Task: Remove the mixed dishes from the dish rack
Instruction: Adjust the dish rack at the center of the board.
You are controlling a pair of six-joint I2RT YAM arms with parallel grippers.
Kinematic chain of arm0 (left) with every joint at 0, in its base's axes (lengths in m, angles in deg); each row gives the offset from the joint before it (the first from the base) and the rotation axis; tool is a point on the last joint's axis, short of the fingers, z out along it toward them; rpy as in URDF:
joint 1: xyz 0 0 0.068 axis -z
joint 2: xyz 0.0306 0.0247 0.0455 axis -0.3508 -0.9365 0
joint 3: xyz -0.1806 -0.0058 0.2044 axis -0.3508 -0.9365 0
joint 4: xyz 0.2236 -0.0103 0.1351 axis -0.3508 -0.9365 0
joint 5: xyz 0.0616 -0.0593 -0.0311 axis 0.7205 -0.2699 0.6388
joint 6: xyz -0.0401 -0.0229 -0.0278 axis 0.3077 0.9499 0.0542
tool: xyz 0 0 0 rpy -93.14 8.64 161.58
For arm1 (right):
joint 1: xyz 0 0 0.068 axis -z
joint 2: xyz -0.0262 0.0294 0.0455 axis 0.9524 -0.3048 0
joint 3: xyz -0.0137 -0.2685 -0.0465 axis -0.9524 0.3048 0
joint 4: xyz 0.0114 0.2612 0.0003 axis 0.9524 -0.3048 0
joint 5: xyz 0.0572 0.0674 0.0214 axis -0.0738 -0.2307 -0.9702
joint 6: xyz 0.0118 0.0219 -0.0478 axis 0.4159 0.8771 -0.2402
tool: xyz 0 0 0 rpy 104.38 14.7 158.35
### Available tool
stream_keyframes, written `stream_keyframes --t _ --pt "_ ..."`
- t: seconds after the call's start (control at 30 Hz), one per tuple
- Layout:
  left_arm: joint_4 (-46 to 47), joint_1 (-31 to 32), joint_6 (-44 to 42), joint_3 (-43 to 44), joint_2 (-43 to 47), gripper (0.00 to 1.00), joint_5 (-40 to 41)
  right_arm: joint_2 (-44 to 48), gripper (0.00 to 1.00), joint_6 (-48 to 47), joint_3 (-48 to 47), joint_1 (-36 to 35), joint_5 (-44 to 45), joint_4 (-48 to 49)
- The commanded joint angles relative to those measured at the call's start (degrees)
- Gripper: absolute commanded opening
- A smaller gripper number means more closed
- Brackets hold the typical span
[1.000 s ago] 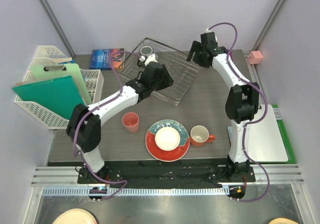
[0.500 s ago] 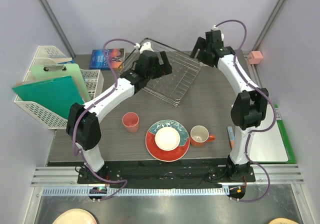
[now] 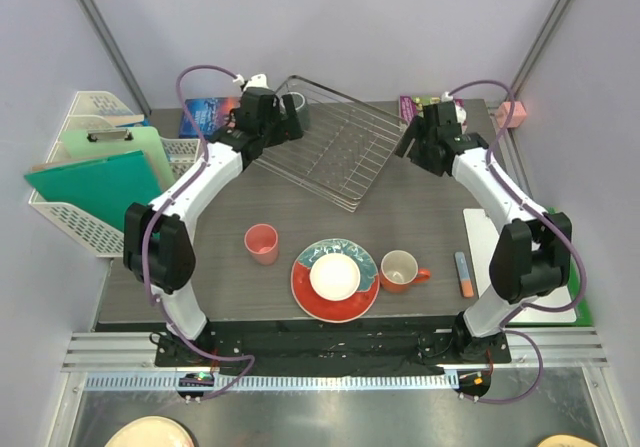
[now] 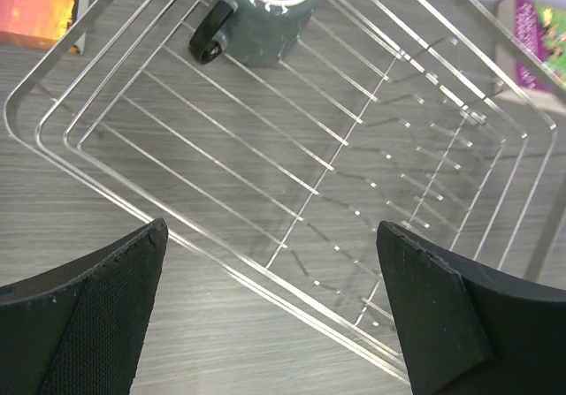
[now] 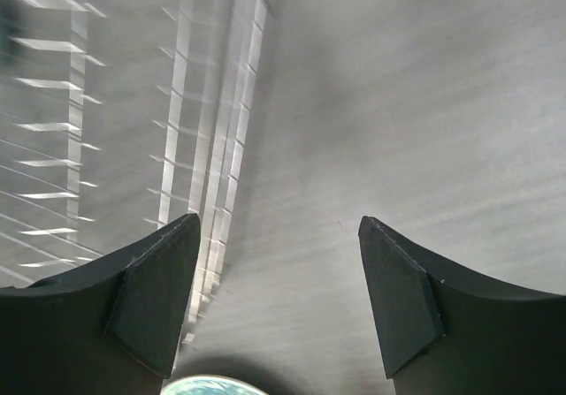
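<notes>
Wood-grain grey table [image 3: 215, 277], matte, carrying all items. Dish rack [image 3: 330, 152]: a rectangular basket of thin bright wire with rounded corners and short upright prongs, set at an angle on the far half of the table.

Left gripper [image 4: 270, 231]: two black wedge-shaped fingers spread wide, nothing between them, poised over the rack's near-left edge. Right gripper [image 5: 279, 227]: jaws likewise parted and empty, above bare table just beside the rack's right side; the rack wires are blurred in this view.

Teal plate [image 3: 305, 292]: round, glossy, with a red-orange rim, near the front edge. Orange mug [image 3: 400, 267]: just to the right of the plate, upright. Dark grey mug [image 4: 265, 15]: a cylinder with a pale base ring and a dark loop handle, upside down in the rack's far-left corner. Pink cup [image 3: 262, 242]: a handleless cylinder to the left of the plate. Bowl [image 3: 335, 277]: small, with a white interior, resting on the plate.
</notes>
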Motion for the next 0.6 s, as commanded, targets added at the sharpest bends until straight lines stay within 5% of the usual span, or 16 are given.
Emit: stream_keyframes --t 0.0,0.43,0.57 --pt "-1.26 0.62 -4.05 -0.14 3.77 1.00 4.66 0.16 0.77 3.37 3.32 -1.85 0.01 3.60" --pt "4.19 0.62 1.93 -11.74 10.37 1.00 4.75 -5.73 0.77 7.76 1.56 -4.93 0.71 7.56" --pt "5.59 0.62 4.39 -14.56 11.95 1.00 5.19 -8.54 0.62 9.17 2.44 -5.20 0.19 8.52"
